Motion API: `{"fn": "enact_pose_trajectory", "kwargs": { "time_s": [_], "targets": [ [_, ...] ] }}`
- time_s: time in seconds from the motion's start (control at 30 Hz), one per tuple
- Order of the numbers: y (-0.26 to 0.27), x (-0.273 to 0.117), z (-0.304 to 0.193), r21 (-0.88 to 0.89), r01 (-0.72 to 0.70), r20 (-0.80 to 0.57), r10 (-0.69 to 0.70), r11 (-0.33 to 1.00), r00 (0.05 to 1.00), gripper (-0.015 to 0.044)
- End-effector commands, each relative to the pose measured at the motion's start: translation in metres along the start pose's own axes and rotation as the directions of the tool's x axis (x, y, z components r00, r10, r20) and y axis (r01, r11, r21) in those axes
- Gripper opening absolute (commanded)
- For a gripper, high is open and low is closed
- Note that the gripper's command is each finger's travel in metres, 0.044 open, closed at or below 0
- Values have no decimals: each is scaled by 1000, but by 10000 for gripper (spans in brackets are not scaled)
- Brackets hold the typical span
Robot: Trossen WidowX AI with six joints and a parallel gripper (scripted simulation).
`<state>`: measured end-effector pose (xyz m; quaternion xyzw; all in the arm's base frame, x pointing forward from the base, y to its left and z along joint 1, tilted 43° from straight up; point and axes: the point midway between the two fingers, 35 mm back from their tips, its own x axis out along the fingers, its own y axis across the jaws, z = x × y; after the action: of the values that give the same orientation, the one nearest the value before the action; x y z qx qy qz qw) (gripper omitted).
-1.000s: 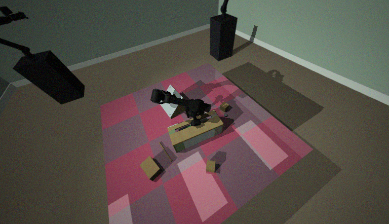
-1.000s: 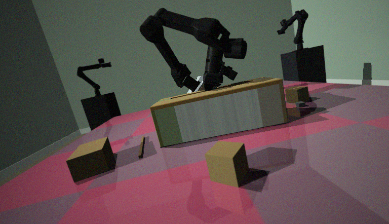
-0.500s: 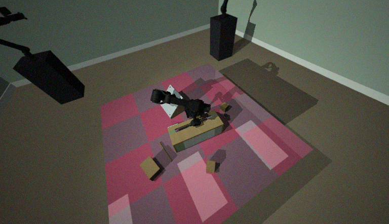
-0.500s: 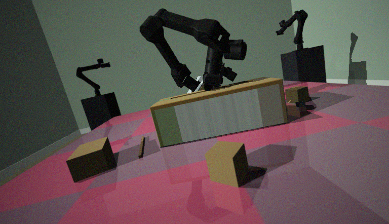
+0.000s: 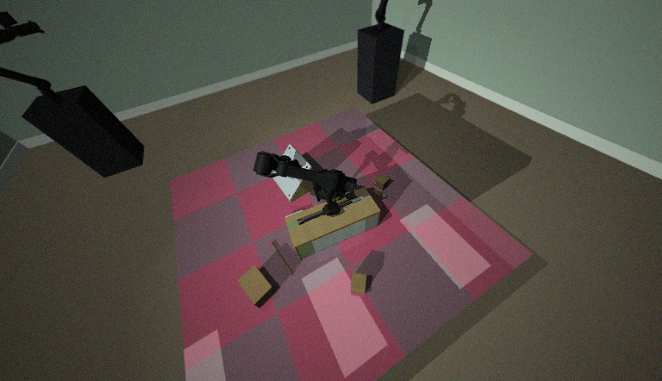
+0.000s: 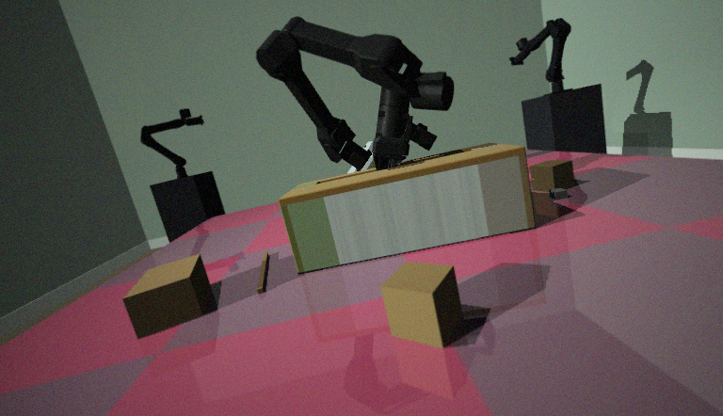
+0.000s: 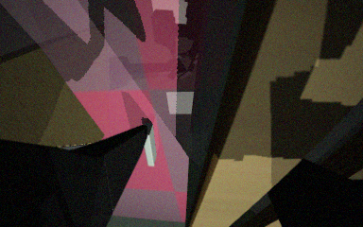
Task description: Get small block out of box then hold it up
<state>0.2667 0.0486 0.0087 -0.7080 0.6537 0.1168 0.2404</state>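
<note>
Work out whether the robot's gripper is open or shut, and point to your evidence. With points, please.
Open: in the wrist view, the gripper's (image 7: 208, 142) two dark fingers stand wide apart, with nothing held between them.
</note>
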Motion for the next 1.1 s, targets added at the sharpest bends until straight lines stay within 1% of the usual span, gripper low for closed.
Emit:
{"fn": "enact_pose_trajectory", "kwargs": {
  "time_s": [0.0,0.4,0.63,1.07],
  "targets": [
    [1,3,-5,-5,0,-5,0,1000,1000,400],
    [1,7,-17,-5,0,-5,0,1000,1000,400],
    [1,3,-6,-5,0,-5,0,1000,1000,400],
    [1,6,-14,-5,0,-5,0,1000,1000,400]
  ]
}}
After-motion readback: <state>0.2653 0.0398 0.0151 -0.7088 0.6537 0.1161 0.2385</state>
